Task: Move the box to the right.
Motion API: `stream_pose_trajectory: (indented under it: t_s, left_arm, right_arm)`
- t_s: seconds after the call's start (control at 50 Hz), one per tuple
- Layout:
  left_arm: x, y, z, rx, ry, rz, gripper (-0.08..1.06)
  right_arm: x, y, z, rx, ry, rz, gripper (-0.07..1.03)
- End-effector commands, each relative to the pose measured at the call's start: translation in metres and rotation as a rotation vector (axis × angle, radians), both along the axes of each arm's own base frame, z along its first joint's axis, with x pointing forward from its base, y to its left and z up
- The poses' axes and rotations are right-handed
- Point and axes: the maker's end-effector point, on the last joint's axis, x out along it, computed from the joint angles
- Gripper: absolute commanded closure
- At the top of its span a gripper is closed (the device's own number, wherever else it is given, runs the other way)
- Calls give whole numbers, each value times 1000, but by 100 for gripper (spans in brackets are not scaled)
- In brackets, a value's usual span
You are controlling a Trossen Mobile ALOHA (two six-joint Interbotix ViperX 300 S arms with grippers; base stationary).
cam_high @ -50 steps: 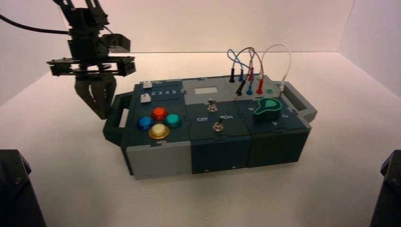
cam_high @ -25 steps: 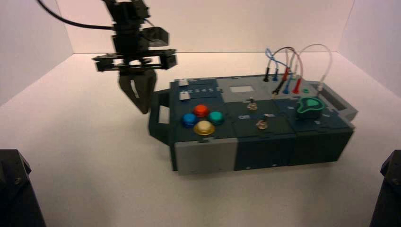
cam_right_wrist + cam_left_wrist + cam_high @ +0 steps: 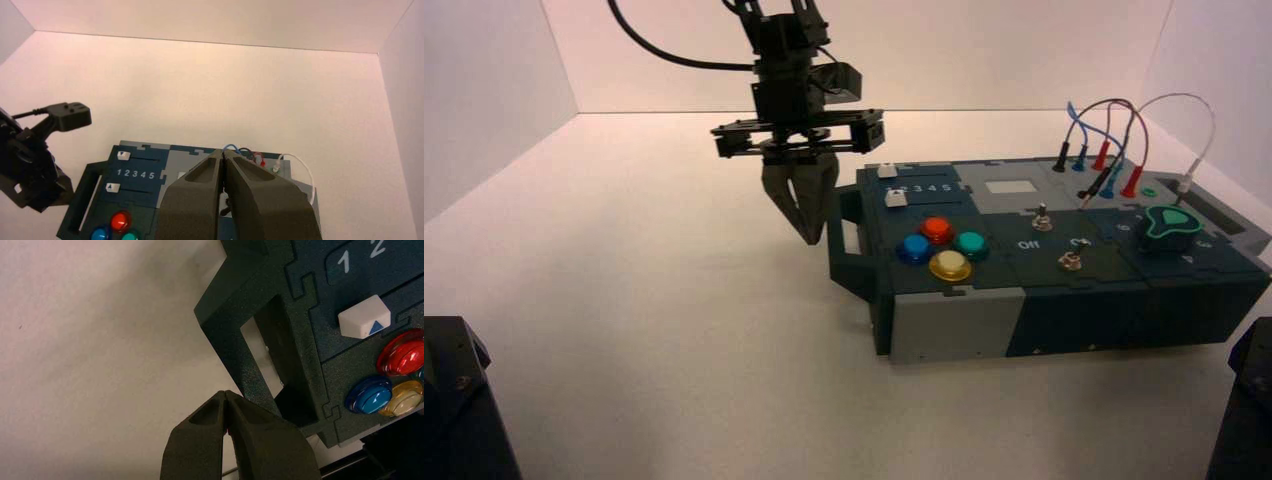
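The box (image 3: 1064, 310), long, dark teal and grey, lies right of the table's middle. Its top bears four round buttons (image 3: 937, 229), toggle switches (image 3: 1042, 219), a green knob (image 3: 1169, 227) and looped wires (image 3: 1124, 130). My left gripper (image 3: 809, 235) is shut and empty, fingertips down, against the outer side of the box's left end handle (image 3: 846, 240). The left wrist view shows the shut tips (image 3: 226, 394) beside that handle (image 3: 245, 365). My right gripper (image 3: 223, 151) is shut and held back above the box's near side.
White walls enclose the table on the left, back and right. The box's right end lies close to the right wall (image 3: 1224, 90). Dark arm bases stand at the front left (image 3: 454, 400) and front right (image 3: 1249, 400) corners.
The box has slid well to the right across the table. My left gripper has moved right with it, staying shut at the left handle.
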Motion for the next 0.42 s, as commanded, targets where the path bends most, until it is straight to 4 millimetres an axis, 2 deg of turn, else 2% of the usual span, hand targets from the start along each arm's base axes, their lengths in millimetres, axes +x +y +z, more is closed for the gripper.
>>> stream_pose_trajectory:
  t_s: [0.02,0.26,0.42]
  left_arm:
    - [15,3,25,-52,-76,36,101]
    - [21,34,65,-115,-188,99,101]
    - [24,45,79,-136,-227,123,101]
  right_arm:
    - [2,1,5,10,-7,-2,99]
    - [1,1,2,12,1,-2,99]
    - [1,1,0,11,4,-1,99]
